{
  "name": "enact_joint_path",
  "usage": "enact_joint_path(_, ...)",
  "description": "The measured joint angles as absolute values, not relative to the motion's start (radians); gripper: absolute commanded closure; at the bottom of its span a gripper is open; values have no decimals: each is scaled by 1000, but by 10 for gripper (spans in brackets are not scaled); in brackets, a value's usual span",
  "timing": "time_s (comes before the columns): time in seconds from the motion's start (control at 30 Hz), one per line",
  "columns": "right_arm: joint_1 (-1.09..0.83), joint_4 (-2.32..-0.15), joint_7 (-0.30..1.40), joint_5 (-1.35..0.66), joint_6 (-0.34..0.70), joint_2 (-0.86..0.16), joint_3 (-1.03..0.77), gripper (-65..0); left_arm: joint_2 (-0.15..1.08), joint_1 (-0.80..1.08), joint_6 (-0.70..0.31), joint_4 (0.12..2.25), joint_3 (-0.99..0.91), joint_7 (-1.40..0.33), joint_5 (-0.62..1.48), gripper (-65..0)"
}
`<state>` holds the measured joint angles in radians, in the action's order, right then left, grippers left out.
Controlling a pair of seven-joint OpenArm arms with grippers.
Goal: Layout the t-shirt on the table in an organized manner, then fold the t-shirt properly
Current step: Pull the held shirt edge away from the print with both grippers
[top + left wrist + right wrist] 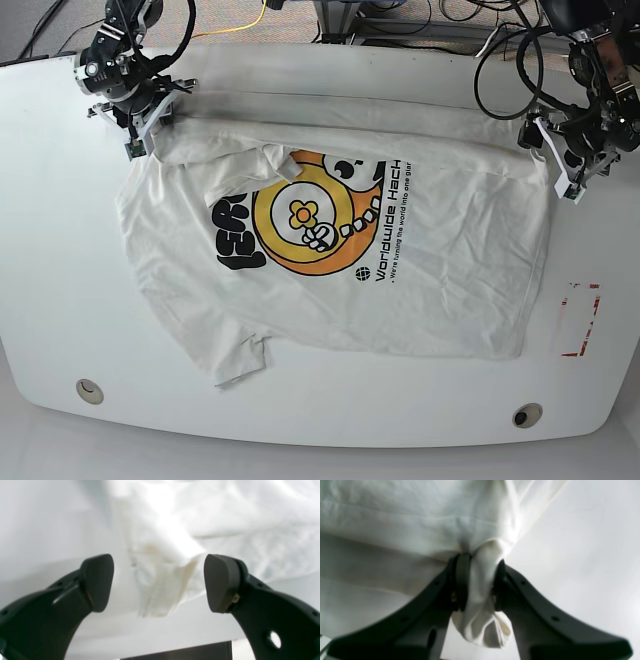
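The white t-shirt (400, 290) lies spread on the table (60, 300) with its orange, yellow and black print facing up. One sleeve sticks out near the front left. My right gripper (140, 135) is at the shirt's far left corner. In the right wrist view this gripper (481, 580) is shut on a bunched wad of the t-shirt (420, 517). My left gripper (560, 165) stands at the shirt's far right corner. In the left wrist view its jaws (158, 582) are wide open, with a wrinkled edge of the t-shirt (175, 530) lying between and beyond them, untouched.
A red-outlined rectangle mark (580, 320) sits on the table right of the shirt. Two small round holes (89, 390) (527, 414) lie near the front edge. Cables (500, 60) hang behind the table's far edge.
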<state>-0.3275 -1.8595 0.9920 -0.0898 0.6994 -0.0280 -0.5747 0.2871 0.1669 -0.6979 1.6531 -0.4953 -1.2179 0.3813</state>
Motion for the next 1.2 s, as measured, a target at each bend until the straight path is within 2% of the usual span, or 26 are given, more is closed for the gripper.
enact_joint_path(0.27, -325, -1860, 992, -90, 699, -28, -576, -130, 289, 167, -697, 1649, -495, -1224, 373, -517)
enact_joint_path(0.53, -305, -1859, 996, -86, 699, -28, -577, -130, 289, 166, -697, 1648, -490, -1222, 263, -510)
enact_joint_path(0.6, -302, -1859, 996, -84, 699, -29, -577, -130, 289, 160, -697, 1648, -468, -1223, 260, -479)
enact_joint_path(0.63, -302, -1859, 996, -84, 699, -29, -577, -130, 287, 157, -698, 1648, -461, -1222, 259, -431)
enact_joint_path(0.73, -303, -1859, 996, -84, 699, -28, -577, -130, 282, 149, -697, 1648, -451, -1213, 269, -340)
enact_joint_path(1.07, -302, -1859, 995, -87, 700, -51, -577, -128, 295, 123, -701, 1562, -459, -1206, 293, -228)
enact_joint_path(1.2, -304, -1858, 995, -87, 700, -51, -577, -124, 294, 106, -701, 1534, -457, -1194, 282, -136)
